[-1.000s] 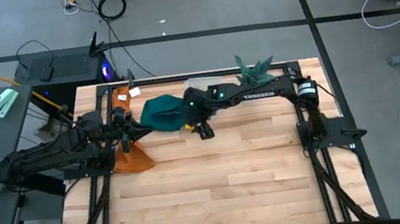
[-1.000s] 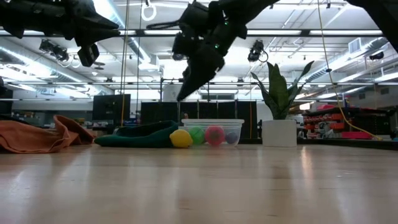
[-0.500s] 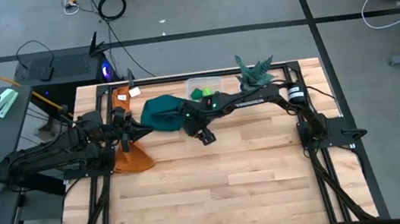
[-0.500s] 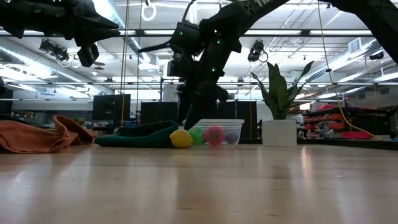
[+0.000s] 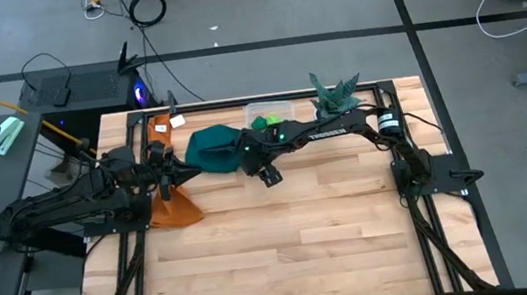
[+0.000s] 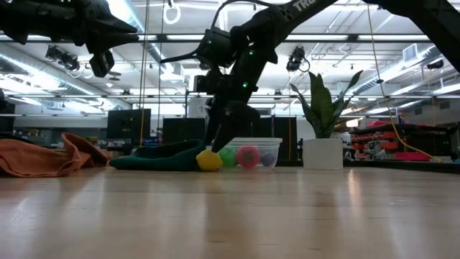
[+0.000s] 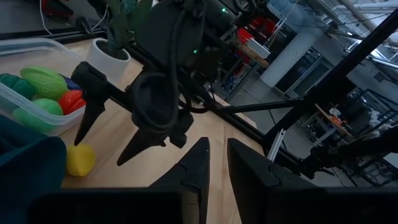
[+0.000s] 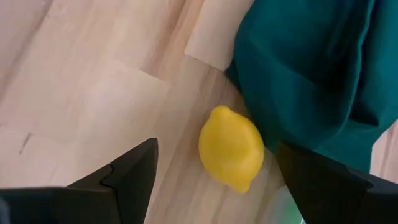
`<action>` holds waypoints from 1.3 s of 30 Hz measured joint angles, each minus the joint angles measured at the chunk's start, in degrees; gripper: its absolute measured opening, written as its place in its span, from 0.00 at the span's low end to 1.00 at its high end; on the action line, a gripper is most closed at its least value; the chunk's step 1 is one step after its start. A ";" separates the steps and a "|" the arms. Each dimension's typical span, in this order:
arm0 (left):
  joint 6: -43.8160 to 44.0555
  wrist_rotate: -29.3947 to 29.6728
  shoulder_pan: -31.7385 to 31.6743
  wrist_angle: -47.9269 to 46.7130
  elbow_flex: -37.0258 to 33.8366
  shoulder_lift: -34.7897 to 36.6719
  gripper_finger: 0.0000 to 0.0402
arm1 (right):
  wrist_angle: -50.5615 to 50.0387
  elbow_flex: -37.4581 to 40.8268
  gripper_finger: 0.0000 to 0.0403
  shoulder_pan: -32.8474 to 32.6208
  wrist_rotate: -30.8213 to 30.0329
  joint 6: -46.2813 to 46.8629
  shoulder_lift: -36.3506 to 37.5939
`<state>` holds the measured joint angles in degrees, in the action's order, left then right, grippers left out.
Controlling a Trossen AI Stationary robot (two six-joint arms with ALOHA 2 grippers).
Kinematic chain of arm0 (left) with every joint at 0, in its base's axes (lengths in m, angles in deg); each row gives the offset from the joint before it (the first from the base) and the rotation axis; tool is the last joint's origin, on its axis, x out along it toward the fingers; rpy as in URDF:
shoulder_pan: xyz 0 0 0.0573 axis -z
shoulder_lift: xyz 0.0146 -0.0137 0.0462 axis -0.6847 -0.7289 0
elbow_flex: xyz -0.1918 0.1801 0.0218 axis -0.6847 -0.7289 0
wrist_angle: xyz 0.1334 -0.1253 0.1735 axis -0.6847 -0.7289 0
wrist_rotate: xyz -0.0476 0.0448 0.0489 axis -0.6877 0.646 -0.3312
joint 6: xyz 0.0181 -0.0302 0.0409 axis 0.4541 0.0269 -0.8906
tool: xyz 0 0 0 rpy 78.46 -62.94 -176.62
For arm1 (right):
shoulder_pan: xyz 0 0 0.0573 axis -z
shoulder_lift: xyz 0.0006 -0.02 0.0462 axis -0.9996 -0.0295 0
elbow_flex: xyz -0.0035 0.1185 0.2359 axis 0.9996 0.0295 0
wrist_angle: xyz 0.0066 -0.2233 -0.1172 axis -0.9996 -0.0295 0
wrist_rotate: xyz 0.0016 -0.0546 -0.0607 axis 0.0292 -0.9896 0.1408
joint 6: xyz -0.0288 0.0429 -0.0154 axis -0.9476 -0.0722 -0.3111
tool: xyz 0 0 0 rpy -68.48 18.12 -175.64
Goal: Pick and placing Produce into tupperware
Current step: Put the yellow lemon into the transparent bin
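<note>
**Right pincer lowered over the last loose fruit**

The right pincer (image 8: 214, 168), jaws now spread wide, has descended to straddle the yellow lemon (image 8: 231, 148) on the desk (image 5: 294, 234) beside the teal cloth (image 8: 311, 68). The tupperware (image 6: 267, 144) holds the other produce. The left pincer (image 7: 214, 165) waits, slightly open.

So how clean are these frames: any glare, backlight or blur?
Low view: ceiling strip lights backlight the right gripper into a silhouette, with sheen on the table. Right wrist view: lemon sharp, near fingers soft. Left wrist view: background soft.
</note>
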<state>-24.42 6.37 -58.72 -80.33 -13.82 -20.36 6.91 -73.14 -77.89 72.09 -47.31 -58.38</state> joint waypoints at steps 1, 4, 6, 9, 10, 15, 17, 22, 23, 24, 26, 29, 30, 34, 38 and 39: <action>0.00 0.00 0.00 0.00 -0.01 0.00 0.15 | -0.04 0.00 0.72 0.07 0.04 0.00 0.00; 0.00 0.00 0.00 0.00 -0.01 0.00 0.16 | -0.01 0.00 0.72 0.38 0.43 0.01 -0.03; -0.01 0.00 0.00 -0.01 0.01 0.00 0.17 | 0.21 -0.02 0.72 0.42 0.50 0.11 -0.45; 0.00 0.00 0.00 -0.01 0.01 0.00 0.18 | 0.34 0.03 0.72 0.39 1.21 0.22 -1.14; -0.02 0.00 0.00 0.01 0.01 0.00 0.18 | 1.06 -0.02 0.72 0.39 1.25 0.22 -1.40; -0.02 0.00 0.00 0.02 -0.01 0.00 0.16 | 1.58 -0.05 0.72 0.42 1.24 0.32 -2.33; 0.00 0.00 -0.02 0.04 0.00 0.00 0.16 | 1.24 0.09 0.72 0.39 1.25 0.37 -2.78; 0.02 0.00 -0.02 0.04 -0.01 0.00 0.17 | 1.71 -0.02 0.72 0.39 1.24 0.64 -3.82; 0.04 -0.01 0.00 0.04 0.00 0.00 0.17 | 1.02 0.03 0.71 0.39 1.23 0.68 -3.85; 0.07 0.00 -0.02 0.01 -0.01 0.00 0.17 | 0.75 0.04 0.71 0.35 1.25 0.68 -3.85; 0.24 0.00 -0.02 0.01 -0.01 0.00 0.18 | 1.00 0.02 0.70 0.28 1.24 0.68 -3.85; 0.24 0.00 -0.02 0.01 0.01 0.00 0.17 | 0.73 0.02 0.67 0.26 1.22 0.73 -3.85; 0.22 0.00 -0.02 0.01 -0.01 0.00 0.17 | 0.78 0.02 0.66 0.28 1.22 0.76 -3.85; 0.15 0.00 -0.02 0.01 0.00 0.00 0.16 | -0.15 0.02 0.59 0.26 1.22 0.79 -3.85; 0.11 0.00 -0.02 0.01 0.01 0.00 0.16 | -1.04 0.02 0.51 0.28 1.21 1.48 -3.85; 0.09 0.00 -0.02 0.01 0.01 0.00 0.16 | -1.26 0.02 0.48 0.27 1.20 1.72 -3.85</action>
<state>-24.32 6.37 -58.74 -80.32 -13.82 -20.36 5.66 -73.12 -77.63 73.29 -45.58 -62.22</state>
